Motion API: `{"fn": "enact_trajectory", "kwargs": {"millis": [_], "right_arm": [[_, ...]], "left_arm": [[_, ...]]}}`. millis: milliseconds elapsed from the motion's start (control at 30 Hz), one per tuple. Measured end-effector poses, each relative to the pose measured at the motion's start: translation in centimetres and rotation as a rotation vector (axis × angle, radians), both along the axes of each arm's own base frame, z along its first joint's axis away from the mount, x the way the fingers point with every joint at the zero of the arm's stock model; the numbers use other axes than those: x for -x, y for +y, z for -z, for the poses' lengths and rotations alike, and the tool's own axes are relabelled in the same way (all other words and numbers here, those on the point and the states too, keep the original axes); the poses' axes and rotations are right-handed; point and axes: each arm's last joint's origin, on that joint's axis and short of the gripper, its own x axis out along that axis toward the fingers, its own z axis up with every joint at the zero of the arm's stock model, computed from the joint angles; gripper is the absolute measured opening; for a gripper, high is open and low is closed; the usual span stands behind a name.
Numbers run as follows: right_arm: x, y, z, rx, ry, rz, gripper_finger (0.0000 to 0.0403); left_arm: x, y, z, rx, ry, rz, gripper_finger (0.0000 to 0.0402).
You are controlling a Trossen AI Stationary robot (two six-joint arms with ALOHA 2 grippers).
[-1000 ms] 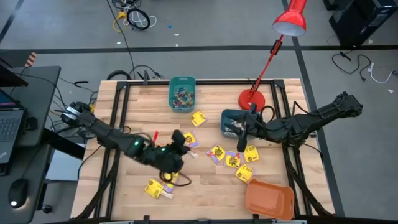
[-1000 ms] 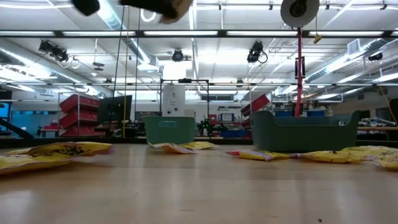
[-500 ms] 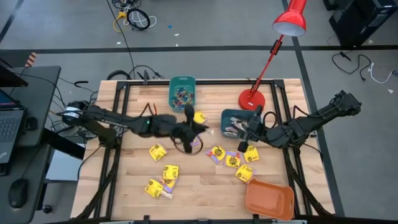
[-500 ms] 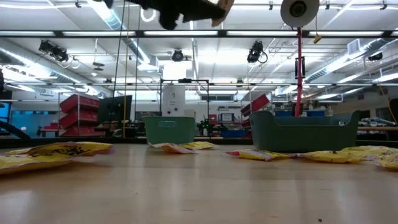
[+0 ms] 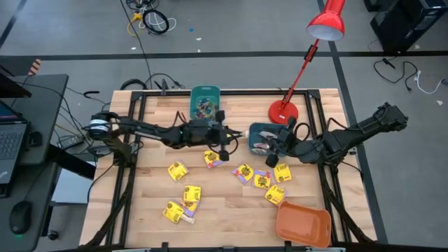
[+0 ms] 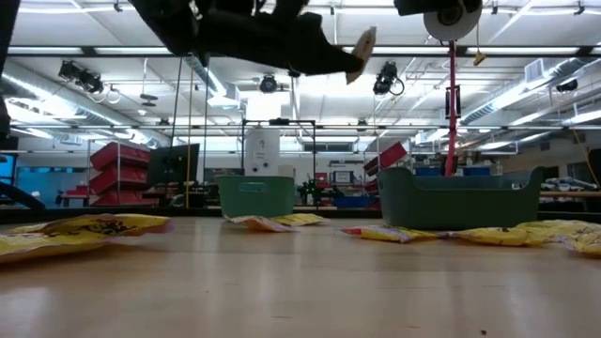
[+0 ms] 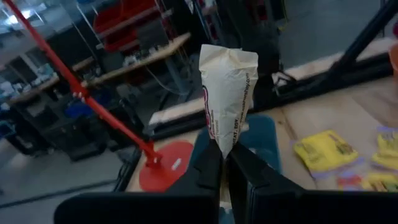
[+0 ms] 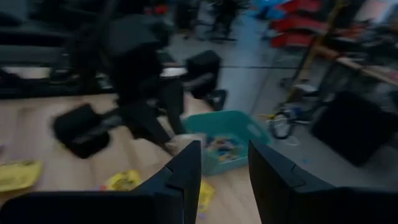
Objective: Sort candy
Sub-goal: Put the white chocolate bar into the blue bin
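Observation:
My left gripper (image 7: pixel 224 152) is shut on a pale whitish stick-shaped candy (image 7: pixel 227 87), held high over the table (image 5: pixel 228 140) beside the dark teal bin (image 5: pixel 264 137); the low view shows the candy (image 6: pixel 362 44) far above the tabletop. My right gripper (image 8: pixel 225 158) is open and empty, hovering at that bin's near right side (image 5: pixel 275 154). Several square yellow packets (image 5: pixel 177 170) (image 5: pixel 262 180) lie flat on the wood. The light teal bin (image 5: pixel 205 103) holds small coloured pieces. My left gripper pinches the pale stick candy by one end (image 7: pixel 222 140) between its two fingers. The rest of the stick stands out beyond the fingertips, in line with the fingers. The candy is lifted clear of the table.
An orange bin (image 5: pixel 303 222) sits at the table's near right corner. The red lamp's base (image 5: pixel 283 110) stands just behind the dark teal bin, its stem slanting up to the right. More yellow packets lie near the left side (image 5: pixel 173 211). Bare wood shows along the near edge.
My left gripper has swung from the middle of the table toward the far right, up to the dark teal bin, staying shut on the pale stick candy and carrying it high above the table. My right gripper has stayed by the bin.

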Motion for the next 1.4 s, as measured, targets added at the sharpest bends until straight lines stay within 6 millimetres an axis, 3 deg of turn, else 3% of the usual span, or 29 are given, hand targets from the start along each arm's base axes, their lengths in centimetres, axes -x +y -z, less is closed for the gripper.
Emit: {"fn": "enact_trajectory", "kwargs": {"millis": [267,767,1400], "right_arm": [[-0.5,-0.1,0.5,-0.048,0.045,-0.101,0.0131],[-1.5,-0.6,0.8,-0.017,0.051,-0.078,0.0195],[-2.8,-1.9,-0.4,0.054,-0.041,-0.121,0.0179]], "left_arm": [[-1.3,0.0,1.6,-0.013,-0.058,0.015,0.0014],[-1.4,-0.5,0.6,-0.015,-0.182,0.023,0.0014],[-1.3,-0.4,-0.3,0.001,-0.275,-0.021,0.0014]]}}
